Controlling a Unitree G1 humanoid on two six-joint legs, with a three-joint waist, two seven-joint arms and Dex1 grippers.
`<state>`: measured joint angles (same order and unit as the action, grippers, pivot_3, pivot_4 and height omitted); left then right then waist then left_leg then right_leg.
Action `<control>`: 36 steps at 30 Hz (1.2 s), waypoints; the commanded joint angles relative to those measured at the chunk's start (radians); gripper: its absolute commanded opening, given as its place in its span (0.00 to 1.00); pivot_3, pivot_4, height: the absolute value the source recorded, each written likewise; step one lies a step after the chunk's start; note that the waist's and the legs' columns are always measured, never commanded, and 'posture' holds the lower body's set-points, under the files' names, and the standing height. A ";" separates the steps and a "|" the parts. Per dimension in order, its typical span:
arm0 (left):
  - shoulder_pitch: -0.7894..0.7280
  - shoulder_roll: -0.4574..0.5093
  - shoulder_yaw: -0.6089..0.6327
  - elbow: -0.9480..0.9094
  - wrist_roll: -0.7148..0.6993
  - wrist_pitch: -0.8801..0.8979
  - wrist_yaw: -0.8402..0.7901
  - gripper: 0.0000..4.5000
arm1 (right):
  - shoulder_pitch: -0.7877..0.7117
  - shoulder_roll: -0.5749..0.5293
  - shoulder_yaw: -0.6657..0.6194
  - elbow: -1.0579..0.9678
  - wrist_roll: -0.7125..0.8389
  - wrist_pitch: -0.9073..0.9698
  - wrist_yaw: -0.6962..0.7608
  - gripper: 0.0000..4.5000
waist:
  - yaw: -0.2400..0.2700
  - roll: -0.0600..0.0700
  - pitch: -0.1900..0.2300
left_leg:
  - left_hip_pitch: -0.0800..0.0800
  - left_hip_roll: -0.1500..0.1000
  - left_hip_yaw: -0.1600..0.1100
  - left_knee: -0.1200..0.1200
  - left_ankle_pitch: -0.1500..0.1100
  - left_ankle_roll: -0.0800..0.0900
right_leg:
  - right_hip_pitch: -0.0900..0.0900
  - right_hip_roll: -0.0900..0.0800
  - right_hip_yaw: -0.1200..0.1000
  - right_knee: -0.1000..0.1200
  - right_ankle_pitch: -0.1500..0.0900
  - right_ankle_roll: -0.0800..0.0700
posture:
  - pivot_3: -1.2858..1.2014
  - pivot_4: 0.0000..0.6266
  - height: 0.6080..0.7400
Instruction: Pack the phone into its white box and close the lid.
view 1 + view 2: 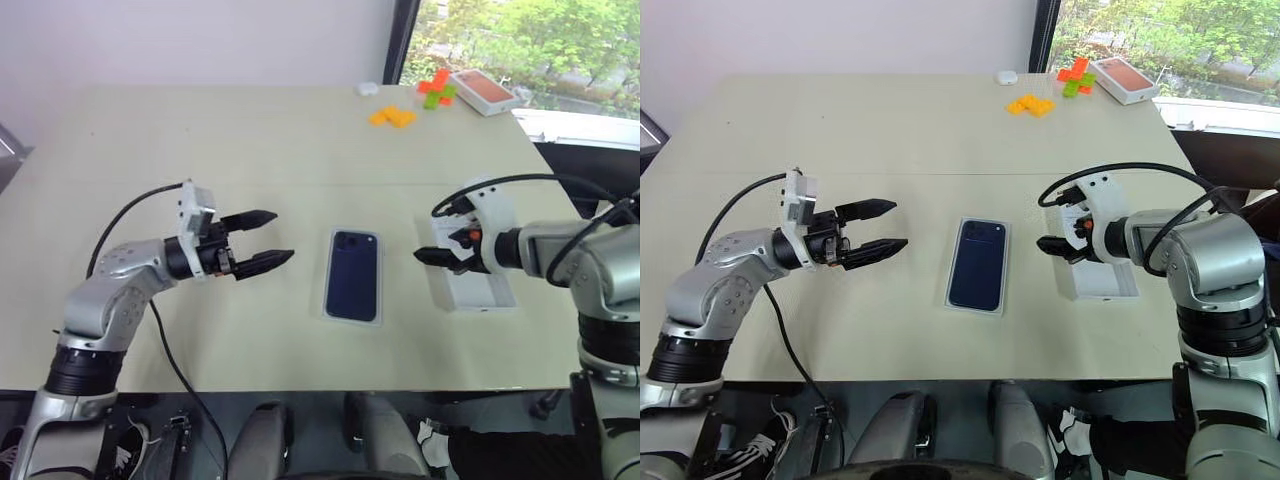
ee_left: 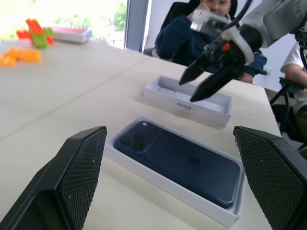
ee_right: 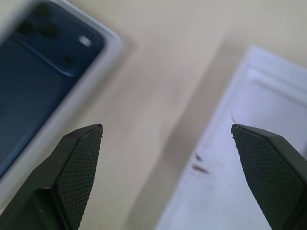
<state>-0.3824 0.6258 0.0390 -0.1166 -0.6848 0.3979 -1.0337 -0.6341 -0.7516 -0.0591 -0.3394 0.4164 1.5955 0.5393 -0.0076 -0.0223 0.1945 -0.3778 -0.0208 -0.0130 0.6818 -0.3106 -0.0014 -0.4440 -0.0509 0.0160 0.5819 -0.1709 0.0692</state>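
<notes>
The dark blue phone (image 1: 353, 275) lies face down inside the white box (image 1: 326, 292) at the middle of the table. To its right the lid (image 1: 480, 290) rests upside down, its plain white inside up. My left gripper (image 1: 283, 236) hovers open to the left of the phone, pointing at it, with nothing between its fingers. Over the lid's left edge my right gripper (image 1: 432, 252) is open and empty, pointing down between lid and box. The left wrist view shows the phone (image 2: 182, 160) in its box (image 2: 168, 184), with the lid (image 2: 189, 103) and right gripper (image 2: 187, 91) beyond.
At the far right corner are an orange-topped box (image 1: 483, 90), orange blocks (image 1: 392, 117), red and green blocks (image 1: 437, 88) and a small white object (image 1: 367, 89). A person (image 2: 180, 40) sits beyond the table's right side. The table's front edge runs just below the box.
</notes>
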 commanded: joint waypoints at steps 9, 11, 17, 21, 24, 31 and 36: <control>0.071 -0.018 0.026 -0.075 0.024 -0.043 -0.013 0.99 | -0.037 0.081 0.046 0.116 0.033 0.019 -0.187 1.00 | -0.007 0.000 0.000 | 0.001 0.001 0.004 0.000 -0.002 0.003 | -0.001 0.001 0.003 0.000 0.002 0.004 | 0.52 0.24 1.00; 0.079 -0.017 0.033 -0.086 0.016 -0.033 -0.009 0.99 | -0.037 0.088 0.040 0.142 0.042 0.019 -0.210 1.00 | -0.006 0.000 0.000 | 0.001 0.001 0.004 0.000 -0.002 0.003 | -0.001 0.002 0.003 0.001 0.002 0.004 | 0.52 0.24 1.00; 0.105 -0.020 0.041 -0.110 0.018 -0.029 0.006 0.99 | -0.069 0.102 0.033 0.212 0.033 0.019 -0.276 1.00 | -0.005 0.000 0.000 | 0.002 0.001 0.004 0.000 -0.002 0.003 | 0.000 0.001 0.004 0.000 0.002 0.004 | 0.52 0.24 1.00; 0.104 -0.032 0.033 -0.116 0.023 -0.033 0.020 1.00 | -0.065 0.103 0.034 0.220 0.056 0.019 -0.309 0.95 | -0.006 0.000 0.000 | 0.002 0.001 0.004 0.000 -0.002 0.003 | 0.000 0.002 0.004 0.000 0.002 0.004 | 0.52 0.24 1.00; 0.097 -0.038 0.031 -0.108 0.030 -0.035 0.024 1.00 | -0.057 0.100 0.028 0.216 0.076 0.019 -0.336 0.70 | -0.007 0.000 0.000 | 0.002 0.001 0.004 0.000 -0.002 0.003 | 0.000 0.002 0.004 0.000 0.002 0.004 | 0.52 0.24 1.00; 0.078 -0.048 0.032 -0.095 0.029 -0.029 0.032 1.00 | -0.050 0.093 0.012 0.206 0.180 0.019 -0.421 0.02 | -0.007 0.000 0.000 | 0.002 0.002 0.004 0.000 -0.002 0.003 | 0.000 0.002 0.004 0.001 0.002 0.004 | 0.52 0.24 1.00; 0.078 -0.048 0.037 -0.089 0.028 -0.022 0.040 1.00 | -0.078 0.136 -0.038 0.222 0.272 0.019 -0.487 0.02 | -0.009 0.000 0.000 | 0.002 0.002 0.004 0.000 -0.002 0.003 | 0.000 0.003 0.004 0.001 0.002 0.004 | 0.52 0.24 1.00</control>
<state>-0.2897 0.5790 0.0562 -0.1973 -0.6486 0.3687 -0.9991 -0.6850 -0.6424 -0.0360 -0.1105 0.6306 1.6079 0.0728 -0.0164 -0.0224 0.1943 -0.3754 -0.0188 -0.0085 0.6823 -0.3124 0.0019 -0.4440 -0.0479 0.0201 0.5830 -0.1687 0.0735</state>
